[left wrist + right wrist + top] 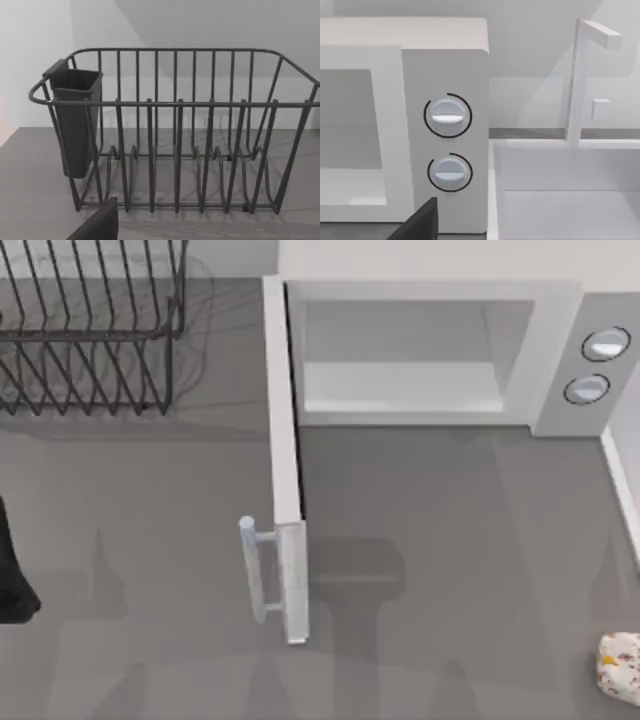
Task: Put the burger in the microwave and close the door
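Two claws: left arm [12, 575] parked at the table's left edge; I cannot tell whether either claw is spread or pressed together.
Burger [620, 662]: small mottled lump, near right corner, well apart from the microwave [430, 350].
Handling: likely light and soft; pinch gently across its sides.
Door [285, 470]: swung wide open, handle [255, 570] at its near end.
Rack [175, 135]: far left.

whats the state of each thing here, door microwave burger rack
door: swung fully open, standing out from the front
microwave: cavity exposed, nothing inside
burger: on the table at the right edge, not yet in the microwave
dish rack: upright, slots bare, dark cup hung on one end
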Tool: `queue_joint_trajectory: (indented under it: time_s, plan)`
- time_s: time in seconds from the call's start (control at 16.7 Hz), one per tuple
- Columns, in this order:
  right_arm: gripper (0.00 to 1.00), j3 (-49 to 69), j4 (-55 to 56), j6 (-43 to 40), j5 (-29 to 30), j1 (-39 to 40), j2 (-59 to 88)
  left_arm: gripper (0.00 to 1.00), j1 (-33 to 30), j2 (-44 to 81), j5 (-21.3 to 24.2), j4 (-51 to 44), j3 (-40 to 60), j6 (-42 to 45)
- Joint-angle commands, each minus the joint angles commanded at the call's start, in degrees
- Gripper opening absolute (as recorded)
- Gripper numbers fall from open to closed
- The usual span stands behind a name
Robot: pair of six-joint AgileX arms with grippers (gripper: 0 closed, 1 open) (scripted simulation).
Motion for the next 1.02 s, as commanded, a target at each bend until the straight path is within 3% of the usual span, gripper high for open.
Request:
queue_joint_trajectory:
  time_s: [0.42,1.02]
  plan:
    - [1.0,6.5,-7.6,4.0,0.0,2.2,9.3,1.0,0.0,0.0,0.0,0.0,0.0,0.0]
    - [1.0,33.4,-39.7,20.8,0.1,11.6,56.8,1.0,0.0,0.0,0.0,0.0,0.0,0.0]
